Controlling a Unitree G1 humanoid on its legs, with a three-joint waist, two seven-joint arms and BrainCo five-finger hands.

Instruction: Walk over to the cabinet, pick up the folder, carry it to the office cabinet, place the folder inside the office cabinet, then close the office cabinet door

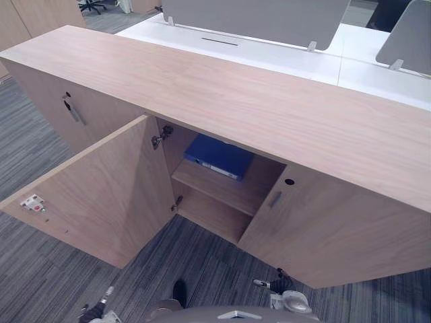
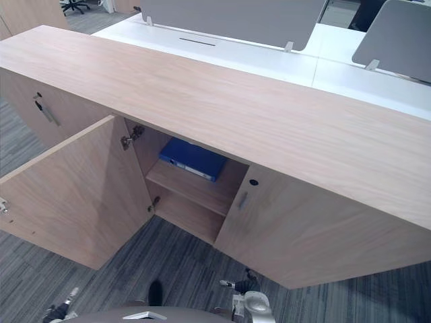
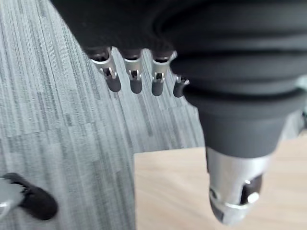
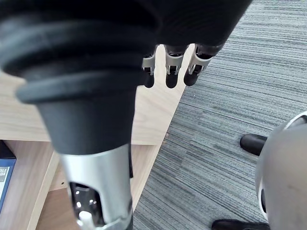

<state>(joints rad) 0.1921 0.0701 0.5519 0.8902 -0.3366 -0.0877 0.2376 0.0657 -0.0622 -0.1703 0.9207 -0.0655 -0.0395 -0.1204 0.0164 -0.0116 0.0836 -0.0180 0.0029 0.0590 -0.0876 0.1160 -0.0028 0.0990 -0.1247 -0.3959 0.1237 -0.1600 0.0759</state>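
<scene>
A blue folder lies flat on the upper shelf inside the long light-wood office cabinet. The cabinet's left door stands swung wide open toward me. The folder's corner also shows in the right wrist view. My left hand hangs over the grey carpet beside the open door's edge, fingers straight and holding nothing. My right hand hangs low in front of the cabinet opening, fingers relaxed and empty. Both hands are well short of the folder.
The door to the right of the opening is closed, as is a far-left door with a metal handle. Behind the cabinet stand white desks with grey partition screens. Striped grey carpet covers the floor in front.
</scene>
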